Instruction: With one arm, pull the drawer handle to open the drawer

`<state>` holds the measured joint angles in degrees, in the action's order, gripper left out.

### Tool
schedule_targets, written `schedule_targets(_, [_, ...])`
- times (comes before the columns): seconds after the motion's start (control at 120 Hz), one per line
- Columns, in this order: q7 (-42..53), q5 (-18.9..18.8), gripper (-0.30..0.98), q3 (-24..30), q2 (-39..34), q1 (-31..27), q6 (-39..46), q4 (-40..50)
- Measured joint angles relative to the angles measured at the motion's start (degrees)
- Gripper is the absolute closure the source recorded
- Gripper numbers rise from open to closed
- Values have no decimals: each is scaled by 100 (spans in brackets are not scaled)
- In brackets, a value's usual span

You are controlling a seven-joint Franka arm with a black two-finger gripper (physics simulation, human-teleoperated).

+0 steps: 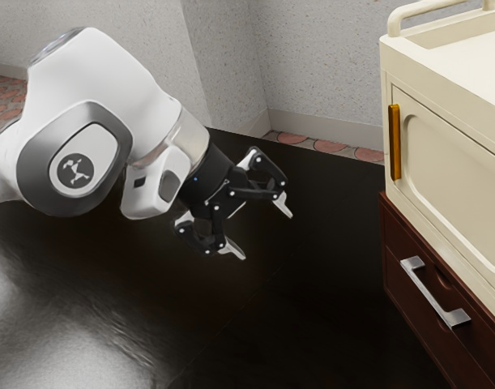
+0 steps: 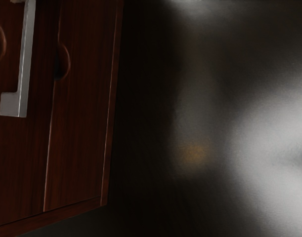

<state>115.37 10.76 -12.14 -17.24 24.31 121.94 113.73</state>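
In the exterior view my black gripper [image 1: 261, 232] stands open over the dark table, its two fingers wide apart with nothing between them. A silver bar handle [image 1: 434, 292] is fixed to the dark red-brown drawer front [image 1: 403, 294] at the exterior view's right, a good distance from the fingertips. The drawer looks flush with its cabinet. In the wrist view the silver handle [image 2: 25, 64] and the wooden drawer front [image 2: 22, 153] appear, with no finger touching them.
A cream cabinet [image 1: 458, 174] with a raised top rail and an orange-yellow handle [image 1: 394, 142] sits above the drawer unit. The dark glossy table surface [image 1: 288, 324] lies below the arm and reaches to the drawer unit. Grey walls [image 1: 328, 65] stand behind.
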Motion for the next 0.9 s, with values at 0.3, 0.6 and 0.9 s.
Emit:
schedule_targets(0.3, [573, 858, 27, 240, 327, 462, 274, -75])
schedule_targets(0.6, [857, 985, 32, 247, 673, 797, 814, -19])
schedule_targets(0.9, [968, 957, 34, 243, 1173, 849, 1259, -229])
